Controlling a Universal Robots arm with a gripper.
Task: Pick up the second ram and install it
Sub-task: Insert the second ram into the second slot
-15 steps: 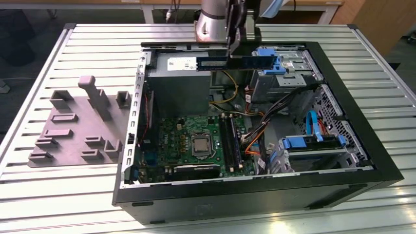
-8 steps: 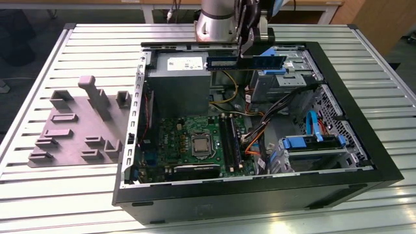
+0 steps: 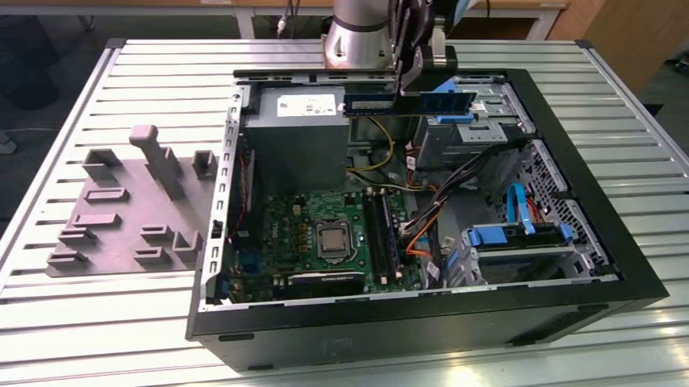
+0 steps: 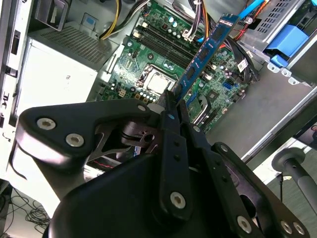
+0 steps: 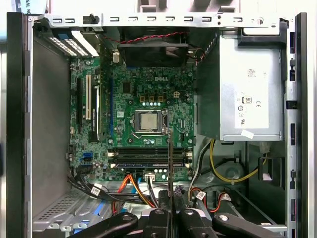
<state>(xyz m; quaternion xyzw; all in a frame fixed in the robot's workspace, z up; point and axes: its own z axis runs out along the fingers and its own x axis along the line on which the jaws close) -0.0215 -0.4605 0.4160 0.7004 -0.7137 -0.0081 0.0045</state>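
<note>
Gripper (image 3: 412, 89) clamped on the second ram (image 3: 415, 103), with your fingers (image 4: 173, 111) pressed on both faces of the stick. You're holding it level in the air over the open computer case (image 3: 431, 322), to one side of the power supply (image 3: 293, 137) and well apart from the motherboard (image 3: 312, 218). In the first wrist view you see the ram edge-on, crossing in front of the black memory slots (image 5: 148, 154) near the processor (image 5: 147, 120). Grey fixture block (image 3: 119, 210) sits on the slatted table (image 3: 86, 322), on the exterior view's left of the case.
</note>
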